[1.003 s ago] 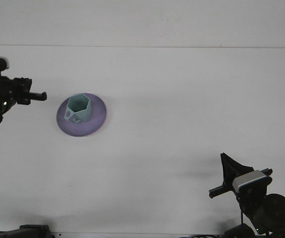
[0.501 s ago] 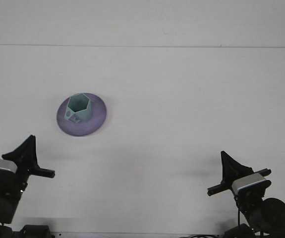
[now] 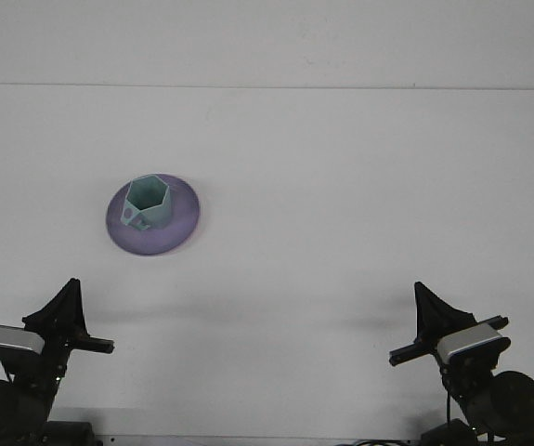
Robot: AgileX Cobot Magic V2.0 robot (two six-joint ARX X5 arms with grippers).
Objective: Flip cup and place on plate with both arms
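mint-green, six-sided, mouth up: the cup (image 3: 149,203) stands on the lilac plate (image 3: 181,228), just off the plate's centre toward its far left rim, and the plate sits on the white tabletop (image 3: 341,186) in its left half, about midway between the far edge and the near one. from how things lie, i judge the flip and the placing done; what is left to me is to sit parked and disturb nothing.

my left pincer (image 3: 67,325) is raised at the near left corner and my right pincer (image 3: 434,334) raised at the near right corner, both well apart from the plate and carrying nothing. from this view i see each only as a dark wedge and a bar, so i cannot tell how either is set.

to do this step well, i would keep both arms tucked along the near edge and keep any settling small. the cup looks light, with a small footprint; a knock to the plate could tip it.
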